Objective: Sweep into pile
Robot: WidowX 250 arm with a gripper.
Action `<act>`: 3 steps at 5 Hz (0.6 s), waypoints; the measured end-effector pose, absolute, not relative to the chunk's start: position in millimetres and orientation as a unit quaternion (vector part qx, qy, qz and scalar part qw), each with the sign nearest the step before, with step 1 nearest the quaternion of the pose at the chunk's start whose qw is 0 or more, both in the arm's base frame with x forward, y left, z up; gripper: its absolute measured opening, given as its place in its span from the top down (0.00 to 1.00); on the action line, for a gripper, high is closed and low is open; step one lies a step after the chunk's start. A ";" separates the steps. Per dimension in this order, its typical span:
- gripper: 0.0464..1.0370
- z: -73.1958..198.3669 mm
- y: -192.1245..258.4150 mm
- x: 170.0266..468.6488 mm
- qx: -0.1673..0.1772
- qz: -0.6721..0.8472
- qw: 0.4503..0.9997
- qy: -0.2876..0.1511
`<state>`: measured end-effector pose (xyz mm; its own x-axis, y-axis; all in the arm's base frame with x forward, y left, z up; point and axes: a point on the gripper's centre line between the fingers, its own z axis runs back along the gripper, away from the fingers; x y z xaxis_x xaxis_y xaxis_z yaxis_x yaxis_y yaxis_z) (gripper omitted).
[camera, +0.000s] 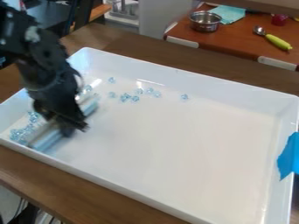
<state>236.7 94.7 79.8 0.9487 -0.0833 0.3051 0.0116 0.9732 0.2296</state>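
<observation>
The black gripper [71,125] hangs low over the left part of a white tray [175,144]. It covers the middle of a long white and light-blue bar [49,139], which lies slantwise; the bar's other end shows beyond the gripper. Several clear bluish beads [23,132] are bunched between the bar and the tray's left wall. More beads [135,98] lie loosely scattered near the tray's back wall, with a single bead [184,96] farther right. Whether the gripper is closed around the bar cannot be made out.
The tray's raised walls surround the work area on a brown table [105,192]. Blue tape [288,156] is stuck over the right wall. Behind, a reddish-brown surface [234,41] holds a metal pot [204,22], a teal cloth [229,13] and a spoon with a yellow-green handle [278,42].
</observation>
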 end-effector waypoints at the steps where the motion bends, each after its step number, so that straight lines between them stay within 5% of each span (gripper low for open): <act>1: 0.67 81.6 111.8 231.5 0.122 -0.042 0.979 -0.160; 3: 0.67 100.3 83.1 244.2 0.036 -0.001 0.984 -0.172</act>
<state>244.2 83.1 100.3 0.9408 -0.0146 0.3386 -0.0104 0.9973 0.0721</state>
